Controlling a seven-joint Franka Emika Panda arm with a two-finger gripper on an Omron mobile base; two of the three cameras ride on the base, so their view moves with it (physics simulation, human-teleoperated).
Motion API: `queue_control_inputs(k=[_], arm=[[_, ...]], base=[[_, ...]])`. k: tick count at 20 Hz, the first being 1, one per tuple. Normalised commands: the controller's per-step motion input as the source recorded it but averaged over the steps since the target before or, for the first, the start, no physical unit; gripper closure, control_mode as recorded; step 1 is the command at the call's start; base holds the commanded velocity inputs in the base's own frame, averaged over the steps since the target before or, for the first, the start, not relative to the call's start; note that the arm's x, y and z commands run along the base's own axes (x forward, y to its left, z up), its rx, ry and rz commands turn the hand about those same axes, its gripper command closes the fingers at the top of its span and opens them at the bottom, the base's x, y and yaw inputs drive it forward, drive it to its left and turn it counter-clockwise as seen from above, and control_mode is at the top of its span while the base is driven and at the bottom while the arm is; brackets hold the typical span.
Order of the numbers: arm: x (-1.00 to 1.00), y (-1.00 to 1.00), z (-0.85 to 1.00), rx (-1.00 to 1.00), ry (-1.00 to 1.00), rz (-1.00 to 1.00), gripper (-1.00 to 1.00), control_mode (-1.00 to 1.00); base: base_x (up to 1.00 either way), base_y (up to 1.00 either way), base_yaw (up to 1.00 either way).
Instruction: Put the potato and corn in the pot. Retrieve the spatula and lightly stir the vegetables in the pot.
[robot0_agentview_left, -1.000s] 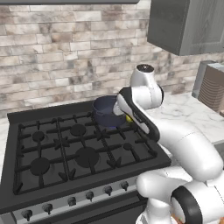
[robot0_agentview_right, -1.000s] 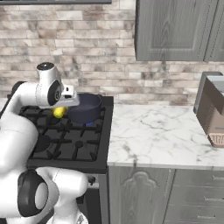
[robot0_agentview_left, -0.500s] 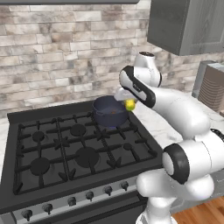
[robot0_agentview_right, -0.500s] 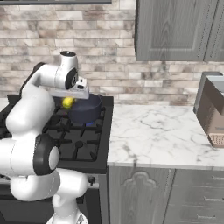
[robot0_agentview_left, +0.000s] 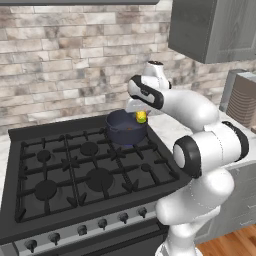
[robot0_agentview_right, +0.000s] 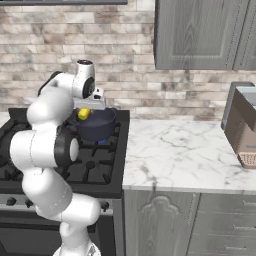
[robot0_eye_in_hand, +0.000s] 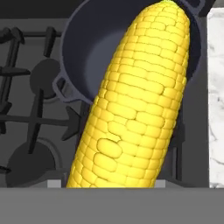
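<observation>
Gripper: you can see the two-finger gripper (robot0_agentview_left: 140, 114) of the white arm hanging over the right side of the pot, with the cob between its fingers. The fingers are clamped on the bright yellow, bumpy corn cob (robot0_eye_in_hand: 135, 105).
Corn: in the hand view you look straight along the cob, which runs from the bottom edge up across the pot's mouth, its far tip reaching the pot's far rim. In the left base view you see its yellow end (robot0_agentview_left: 141, 117) just under the hand, above the pot's right rim. In the right base view it shows as a yellow spot (robot0_agentview_right: 84, 114) above the pot's left rim. It is in the air, not resting in the pot.
Pot: the round dark blue-grey pot with straight sides (robot0_agentview_left: 125, 131) stands on the rear right burner of the black gas stove (robot0_agentview_left: 75, 170). In the right base view you find it (robot0_agentview_right: 97, 126) at the back of the hob, near the marble edge. From the hand view you see its dark inner floor (robot0_eye_in_hand: 100, 48) and a small side handle; the part of the floor that shows is bare, and the cob hides the rest.
Counter: the white marble counter (robot0_agentview_right: 180, 155) lies just beside the stove on its right; you catch a strip of it (robot0_eye_in_hand: 216, 100) at the right of the hand view.
Backdrop: a grey-brown brick wall (robot0_agentview_left: 65, 65) behind the stove, and grey wall cabinets (robot0_agentview_right: 200, 35) above the counter.
</observation>
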Motion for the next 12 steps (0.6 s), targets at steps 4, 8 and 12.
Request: queue_control_inputs(k=[4, 8, 12], arm=[[0.76, 0.21, -0.24, 0.0, -0.07, 0.0, 1.0, -1.0], [0.38, 0.0, -0.35, -0.04, 0.01, -0.01, 1.0, -1.0], [0.06, 0.0, -0.36, -0.05, 0.08, 0.0, 1.0, -1.0]], base=[[0.0, 0.0, 0.0], [0.0, 0.0, 0.0], [0.0, 0.0, 0.0]])
